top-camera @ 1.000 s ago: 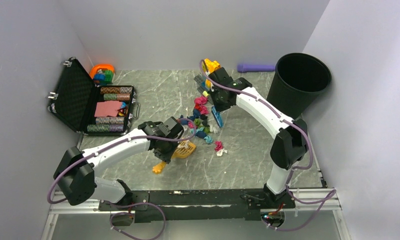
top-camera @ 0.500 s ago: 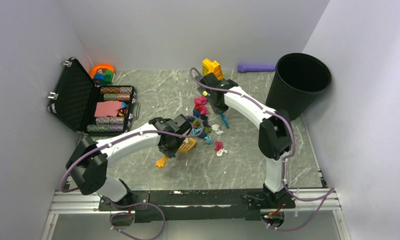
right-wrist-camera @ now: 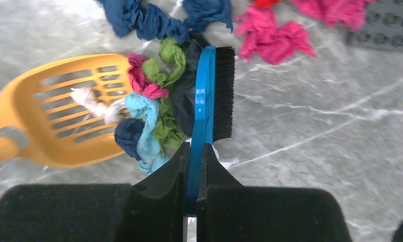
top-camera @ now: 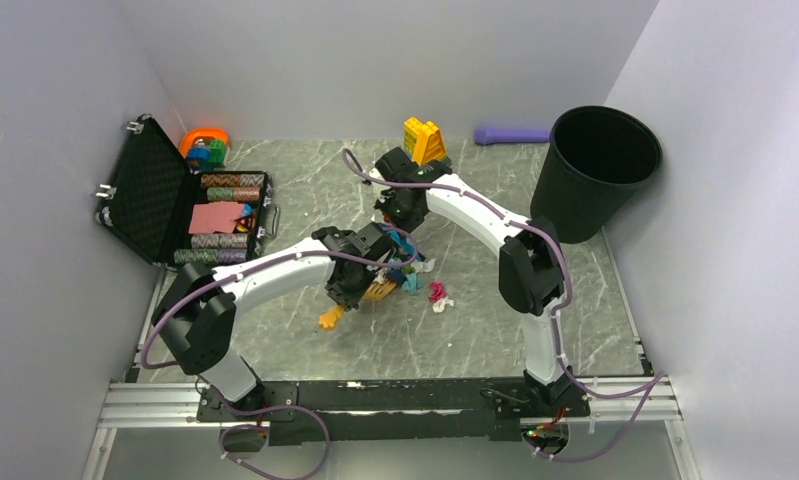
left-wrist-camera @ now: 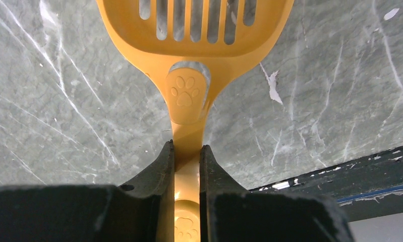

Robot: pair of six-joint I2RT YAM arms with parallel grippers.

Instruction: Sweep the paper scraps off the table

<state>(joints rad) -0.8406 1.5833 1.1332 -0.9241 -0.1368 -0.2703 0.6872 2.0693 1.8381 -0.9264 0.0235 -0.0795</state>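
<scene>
Your right gripper point(right-wrist-camera: 194, 151), clamping the brush point(right-wrist-camera: 209, 96), has just swept paper scraps point(right-wrist-camera: 154, 101) onto the scoop point(right-wrist-camera: 63, 111) your left gripper point(left-wrist-camera: 186, 151) clamps.

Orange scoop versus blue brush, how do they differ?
The scoop is orange, wide and slotted; the brush is blue, narrow, with black bristles. The left gripper holds the scoop; the right gripper holds the brush. Both are clamped by their handles and touch the paper scraps.

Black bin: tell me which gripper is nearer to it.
Right. The right gripper sits left of the black bin; the left gripper is farther left and lower in the top view.
</scene>
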